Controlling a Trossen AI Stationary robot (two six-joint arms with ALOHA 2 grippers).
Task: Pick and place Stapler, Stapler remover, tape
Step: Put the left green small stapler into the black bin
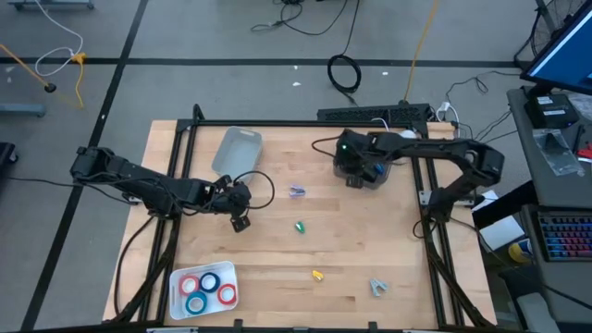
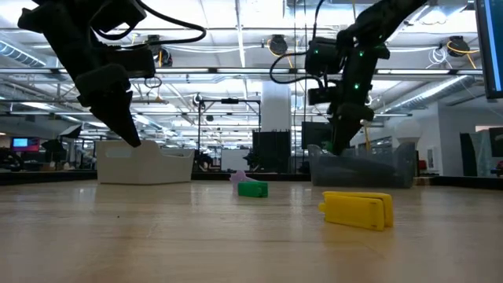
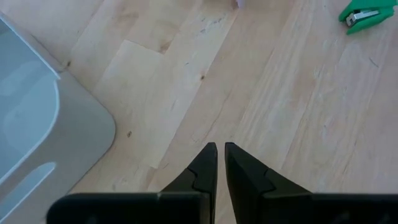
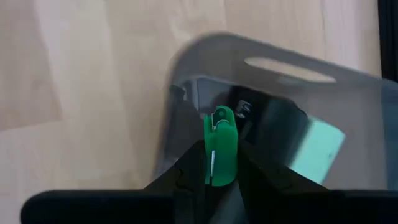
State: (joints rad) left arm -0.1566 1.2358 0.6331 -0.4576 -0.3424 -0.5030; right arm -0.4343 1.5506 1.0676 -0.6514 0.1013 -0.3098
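Observation:
My right gripper is shut on a small green stapler and hangs just over the clear bin at the table's far right. My left gripper is shut and empty, up off the wood left of centre. A second green stapler lies flat mid-table, and a yellow one nearer the front. A grey staple remover lies front right. Red and blue tape rolls sit in a white tray at the front left. My right gripper pinches the green stapler between its two fingers, which lie along its sides. The fingers point down from above. The stapler's free end sticks out past the fingertips toward the bin's inside, lifted clear of everything.
A pale grey tray lies on the far left part of the table, close beside my left gripper. A small purple piece rests mid-table. Black frame rails run along the table's far edge and sides.

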